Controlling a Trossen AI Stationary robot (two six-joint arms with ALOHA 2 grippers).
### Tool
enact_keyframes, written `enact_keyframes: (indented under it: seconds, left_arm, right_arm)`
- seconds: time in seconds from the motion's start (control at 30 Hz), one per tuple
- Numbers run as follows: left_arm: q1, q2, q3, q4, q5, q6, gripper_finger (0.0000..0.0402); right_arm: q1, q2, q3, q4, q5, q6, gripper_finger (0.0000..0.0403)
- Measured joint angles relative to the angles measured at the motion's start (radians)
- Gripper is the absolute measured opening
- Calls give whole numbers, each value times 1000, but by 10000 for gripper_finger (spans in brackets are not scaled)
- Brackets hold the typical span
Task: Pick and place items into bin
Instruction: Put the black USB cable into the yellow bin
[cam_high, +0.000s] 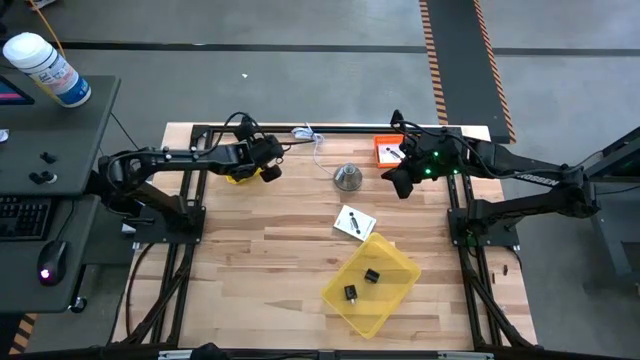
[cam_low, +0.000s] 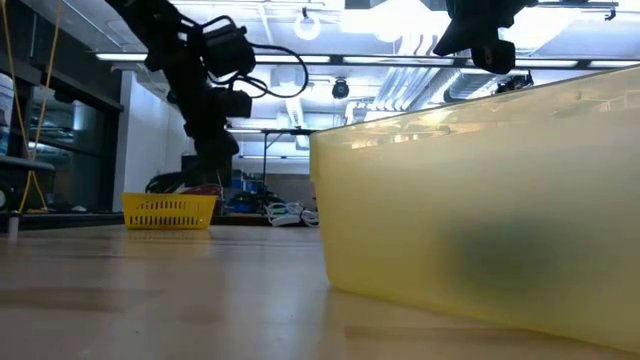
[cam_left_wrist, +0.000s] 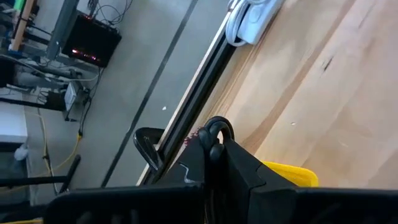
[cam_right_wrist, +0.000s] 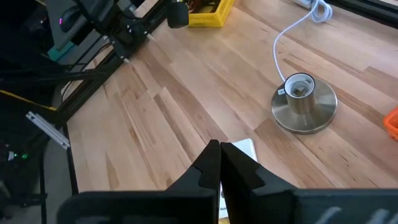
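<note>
From above, two tiny black cubes (cam_high: 361, 284) lie inside the yellow bin (cam_high: 392, 256), and a white card (cam_high: 354, 222) lies on the table (cam_high: 250, 270) just beside it. In the wrist views, the left gripper (cam_left_wrist: 214, 142) is closed with a black cable loop at its tip, and the right gripper (cam_right_wrist: 219, 151) is closed and empty above the card.

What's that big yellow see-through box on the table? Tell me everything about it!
The yellow bin is a see-through box that looks like plastic, with an open top. It sits flat on the wooden table, turned at a slant, toward the right front part. Two tiny black cubes lie inside on its floor. A white card lies on the table at its far corner; whether they touch is unclear. In the low view its cloudy wall fills the right side.
</note>
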Motion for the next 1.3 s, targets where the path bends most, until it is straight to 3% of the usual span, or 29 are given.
enact_keyframes:
  seconds: [0.27, 0.4, 1.1, 1.3]
  left_arm:
    - [59, 0, -26, 15, 1, 0, 8]
    - [78, 0, -26, 18, 58, 0, 5]
    - [76, 1, -26, -50, 58, -56, 7]
    - [76, -8, -81, -36, 62, -69, 4]
  right_arm:
    - [0, 0, 0, 0, 22, 18, 0]
    - [0, 0, 0, 0, 35, 22, 0]
    - [0, 0, 0, 0, 36, 23, 0]
    - [0, 0, 0, 0, 35, 21, 0]
